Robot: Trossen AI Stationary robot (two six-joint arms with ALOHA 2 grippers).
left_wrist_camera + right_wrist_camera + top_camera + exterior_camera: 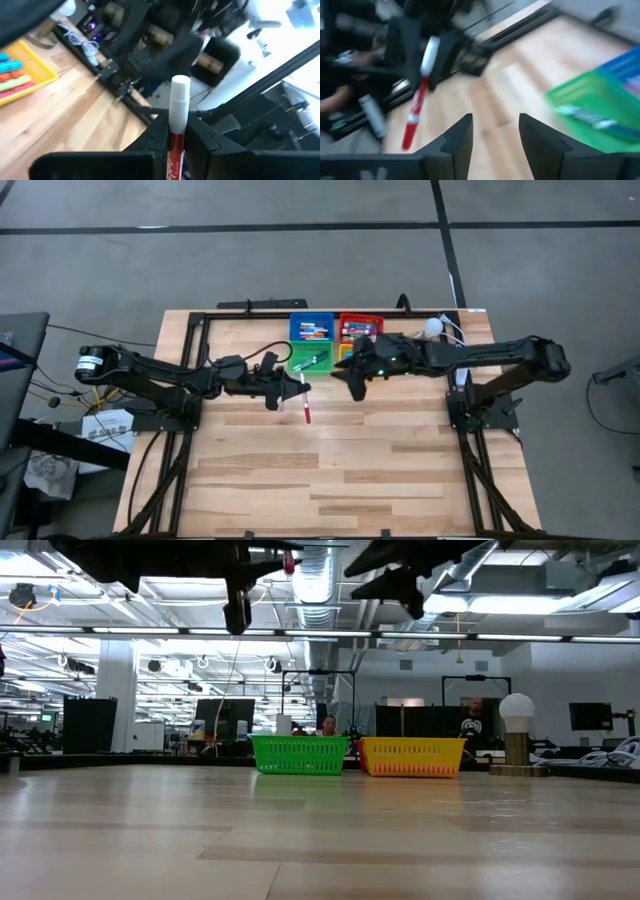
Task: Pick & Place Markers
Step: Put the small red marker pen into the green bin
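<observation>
Above the wooden worktop (340,470), just beside the green bin (311,360), the left gripper (296,392) has its jaws clamped on a red marker (305,400) with a white end, lifted clear of the surface. The right gripper (357,388), on the green bin's other side, faces it with jaws apart and empty. More markers (312,332) lie in the blue bin (312,318) behind the green one.

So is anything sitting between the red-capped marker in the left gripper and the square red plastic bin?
Yes: the right gripper hangs open beside the red-capped white marker, and the green bin lies before the red bin.
</observation>
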